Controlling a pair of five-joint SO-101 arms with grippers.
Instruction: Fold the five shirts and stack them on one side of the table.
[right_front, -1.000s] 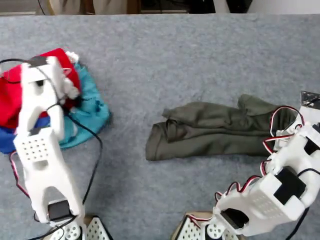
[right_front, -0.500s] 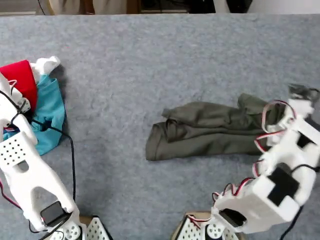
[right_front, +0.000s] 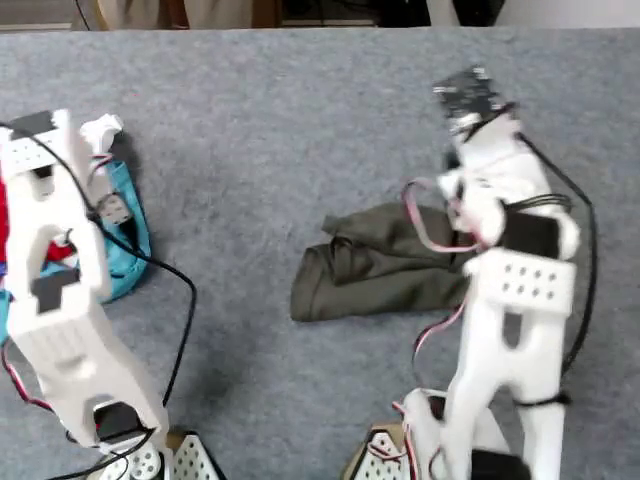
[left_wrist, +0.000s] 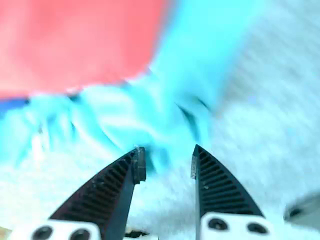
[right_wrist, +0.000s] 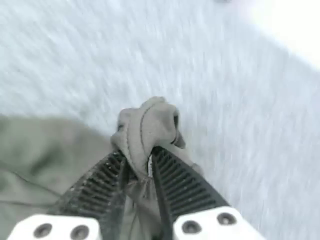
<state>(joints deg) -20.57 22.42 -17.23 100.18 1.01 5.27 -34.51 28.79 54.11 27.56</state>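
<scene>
High view, right fingers pinching olive shirt, end carried leftward, left fingers spread above teal shirt

Left white plastic arm: base at the near-left corner of the table, stretched away from the base along the left edge, wrist pitched down. Left black-ribbed gripper: parted, with a clear gap between the tips, nothing pinched, tips low over the surface.

Right white plastic arm: base at near-right, extended straight out over mid-table, wires looped off the wrist. Right black-ribbed gripper: clamped tight on a bunched fold of olive-green shirt, which bulges out past the tips.
</scene>
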